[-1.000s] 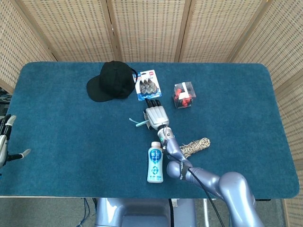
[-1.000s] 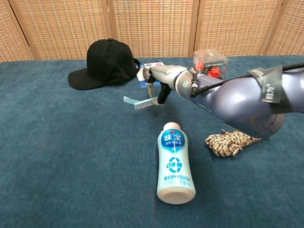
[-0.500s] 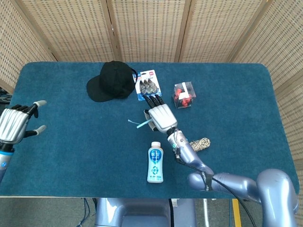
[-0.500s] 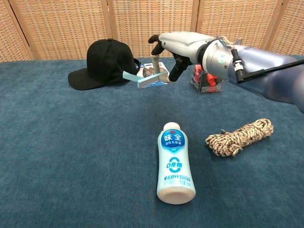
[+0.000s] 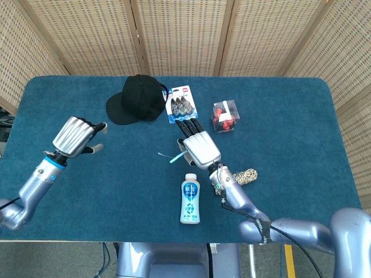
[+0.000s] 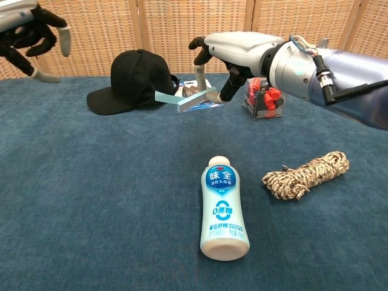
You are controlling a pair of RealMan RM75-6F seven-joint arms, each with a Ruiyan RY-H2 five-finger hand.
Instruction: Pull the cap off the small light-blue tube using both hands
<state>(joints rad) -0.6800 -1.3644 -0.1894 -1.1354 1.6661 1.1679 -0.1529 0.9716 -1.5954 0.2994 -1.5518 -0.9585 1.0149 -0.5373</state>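
My right hand (image 5: 200, 147) (image 6: 237, 53) holds the small light-blue tube (image 6: 185, 101) (image 5: 173, 157) in the air above the middle of the table, pinched at its right end, with its flat end pointing left. Which end bears the cap I cannot tell. My left hand (image 5: 76, 136) (image 6: 29, 34) hovers over the left part of the table, well left of the tube, its fingers half curled and nothing in them.
A white and blue drink bottle (image 6: 222, 209) lies near the front edge below the tube. A coil of rope (image 6: 305, 174) lies to its right. At the back are a black cap (image 6: 134, 81), a blister pack (image 5: 182, 104) and a clear box of red parts (image 5: 224, 116).
My left hand has swung in from the table's left edge toward the middle and risen. My right hand has lifted the tube a little higher and nearer the cameras.
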